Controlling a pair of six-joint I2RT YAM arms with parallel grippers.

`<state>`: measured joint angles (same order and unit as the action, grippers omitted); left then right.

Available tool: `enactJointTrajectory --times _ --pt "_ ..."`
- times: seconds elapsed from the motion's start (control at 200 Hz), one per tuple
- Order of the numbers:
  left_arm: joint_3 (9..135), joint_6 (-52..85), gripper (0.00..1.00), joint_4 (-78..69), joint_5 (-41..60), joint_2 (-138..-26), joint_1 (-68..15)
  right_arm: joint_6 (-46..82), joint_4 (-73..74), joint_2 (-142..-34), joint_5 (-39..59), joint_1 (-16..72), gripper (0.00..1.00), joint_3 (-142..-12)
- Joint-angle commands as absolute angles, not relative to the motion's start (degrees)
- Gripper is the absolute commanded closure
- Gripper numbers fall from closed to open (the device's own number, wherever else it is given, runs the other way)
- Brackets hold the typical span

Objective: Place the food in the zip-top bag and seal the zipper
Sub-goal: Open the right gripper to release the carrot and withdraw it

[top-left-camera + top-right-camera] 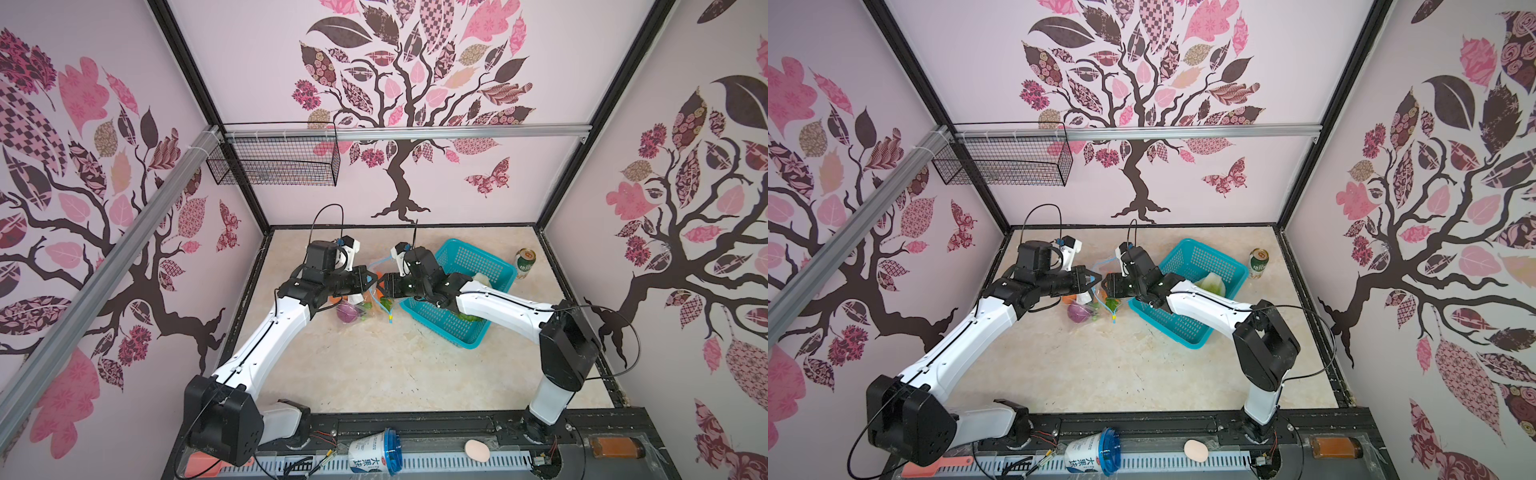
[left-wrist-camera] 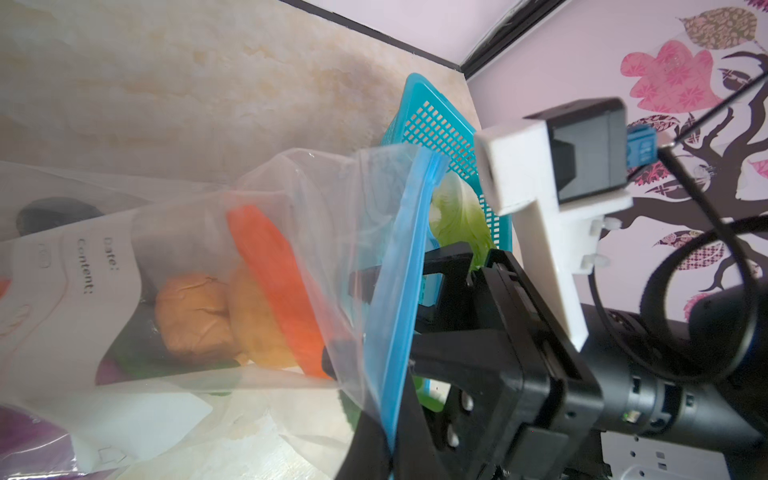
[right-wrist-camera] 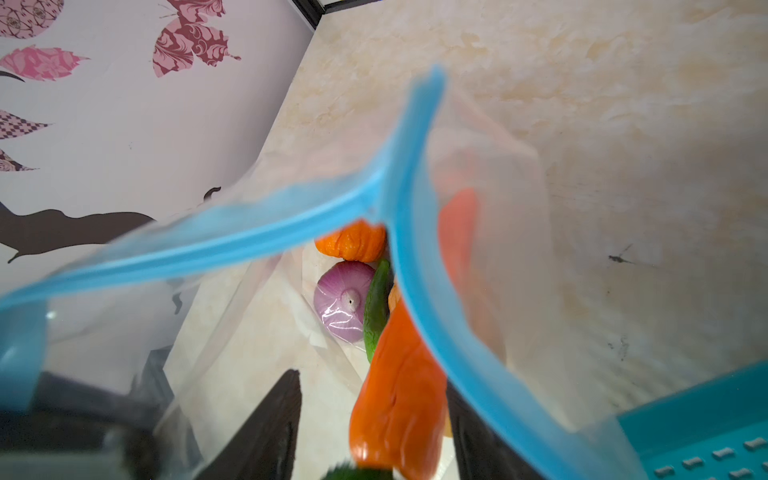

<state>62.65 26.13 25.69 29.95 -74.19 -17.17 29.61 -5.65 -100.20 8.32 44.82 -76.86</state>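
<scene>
The zip-top bag (image 2: 340,224) sits a little toward 10 o'clock from the middle of the beige marbled table (image 1: 374,365), its mouth lifted and turned toward 3 o'clock, between the two grippers. It is thin, clear, crinkled film with a white panel (image 2: 93,266) printed "Date:" and "Content:". The zipper (image 3: 249,243), a smooth light-blue strip, is parted into two lips, so the mouth gapes; its small yellow slider (image 1: 1113,319) hangs at the 6 o'clock end. Inside lie a ribbed orange pumpkin (image 3: 353,243), a glossy round purple onion (image 3: 343,301), a long dark-green piece (image 3: 377,309), two lumpy tan potatoes (image 2: 193,318) and a smooth tapering carrot (image 3: 395,395), whose near end is at the mouth.

The left gripper (image 1: 371,279) is clenched on one lip of the zipper at 9 o'clock of the mouth. The right gripper (image 3: 372,380) reaches into the mouth from 3 o'clock, released, its jaws spread wider than the carrot lying between them.

Just at 3 o'clock of the bag stands a teal basket (image 1: 478,257) of rigid plastic mesh, holding a leafy green-white cabbage (image 1: 1212,284). Beyond it, at 2 o'clock, a green drink can (image 1: 525,262) stands upright on the table. At 6 o'clock, on the front rail (image 1: 436,428), lie a tipped white cup (image 1: 365,455) with a blue lid and a pale egg-shaped thing (image 1: 477,450)
</scene>
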Motion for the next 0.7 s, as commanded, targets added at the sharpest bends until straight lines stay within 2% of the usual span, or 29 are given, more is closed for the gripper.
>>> enactJointTrajectory --times 0.0,0.27,0.42,0.595,0.695 --pt "61.08 26.65 1.00 23.91 30.13 -73.62 -16.05 27.08 -8.74 -94.81 8.61 44.57 0.38 -78.27" --pt "61.04 26.55 1.00 23.82 30.37 -73.75 -15.66 27.75 -8.62 -85.49 7.51 41.72 0.38 -71.28" --pt "61.11 26.49 1.00 23.91 30.45 -73.65 -15.66 28.65 -8.68 -84.66 6.70 38.57 0.40 -67.96" --pt "61.00 26.44 1.00 23.95 30.49 -73.51 -15.66 27.63 -8.81 -88.73 5.96 38.35 0.46 -67.32" --pt "61.06 26.42 1.00 23.97 30.47 -73.56 -15.68 27.63 -9.55 -92.71 8.25 38.33 0.57 -69.46"
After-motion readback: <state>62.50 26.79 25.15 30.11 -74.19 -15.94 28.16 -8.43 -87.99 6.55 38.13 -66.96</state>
